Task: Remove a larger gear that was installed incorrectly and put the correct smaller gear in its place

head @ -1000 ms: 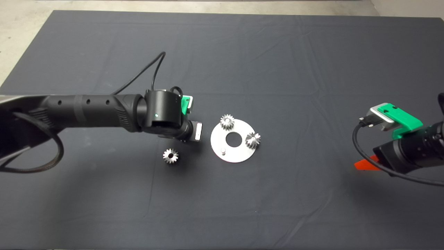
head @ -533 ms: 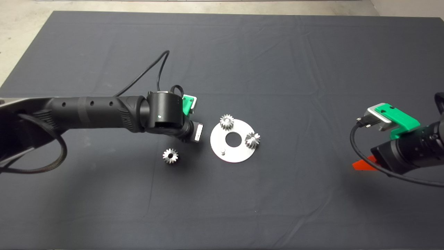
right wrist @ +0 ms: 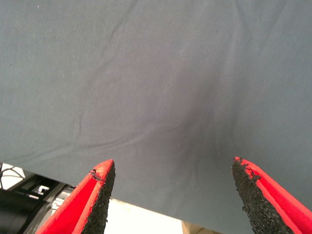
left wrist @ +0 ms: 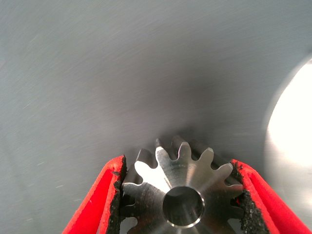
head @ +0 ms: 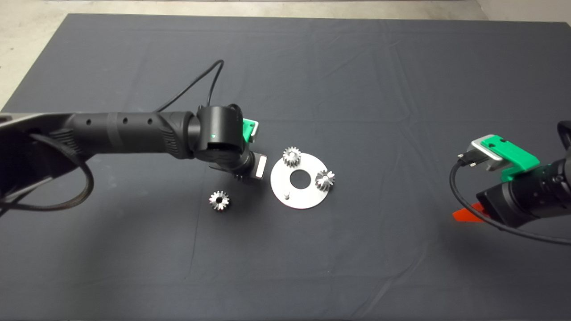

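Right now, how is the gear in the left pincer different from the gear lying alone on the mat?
The held gear is squeezed between the left pincer's red fingers; nothing touches the loose gear.
The held gear is close to the round plate's edge; the loose gear lies flat on the mat, farther from the plate.
Both are shiny silver, toothed, with a round centre hole, and neither is on the plate.

A robotics lab or test bench. A dark mat [head: 357, 67], creased like cloth, covers a table, with pale bare floor [head: 26, 31] past its far left edge. Two black arms with cabled wrist cameras reach in from left and right. Machined steel parts lie mid-mat: a round plate [head: 303, 196] with pegs, and small gears [head: 219, 200].
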You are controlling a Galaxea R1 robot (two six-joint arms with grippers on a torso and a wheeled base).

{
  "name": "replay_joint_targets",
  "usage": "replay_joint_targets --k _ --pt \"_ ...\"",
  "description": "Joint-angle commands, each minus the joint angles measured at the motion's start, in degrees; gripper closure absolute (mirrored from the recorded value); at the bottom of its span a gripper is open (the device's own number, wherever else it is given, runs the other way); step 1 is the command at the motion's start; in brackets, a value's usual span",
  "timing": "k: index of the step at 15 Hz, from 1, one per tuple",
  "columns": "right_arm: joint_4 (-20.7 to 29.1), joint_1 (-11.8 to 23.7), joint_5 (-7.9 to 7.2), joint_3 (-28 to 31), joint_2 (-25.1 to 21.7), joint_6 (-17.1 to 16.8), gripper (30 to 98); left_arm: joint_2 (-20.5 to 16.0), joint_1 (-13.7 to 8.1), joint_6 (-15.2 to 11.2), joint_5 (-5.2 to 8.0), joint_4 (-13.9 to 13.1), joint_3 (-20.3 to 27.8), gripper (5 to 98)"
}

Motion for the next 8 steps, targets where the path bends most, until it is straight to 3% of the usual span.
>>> replay_joint_targets --k 1,6,8 --pt "0.3 0.7 -4.08 0.5 -0.3 1.0 64.9 0.3 -1.9 0.1 2.52 -1.9 1.5 57.0" --pt "0.3 0.7 -4.08 0.4 -0.1 1.1 64.9 -0.5 -1.9 0.0 2.52 -1.9 1.3 49.0" --pt "0.3 0.7 -4.12 0.4 0.1 1.1 64.9 -0.8 -2.2 0.0 3.31 -2.2 2.1 49.1"
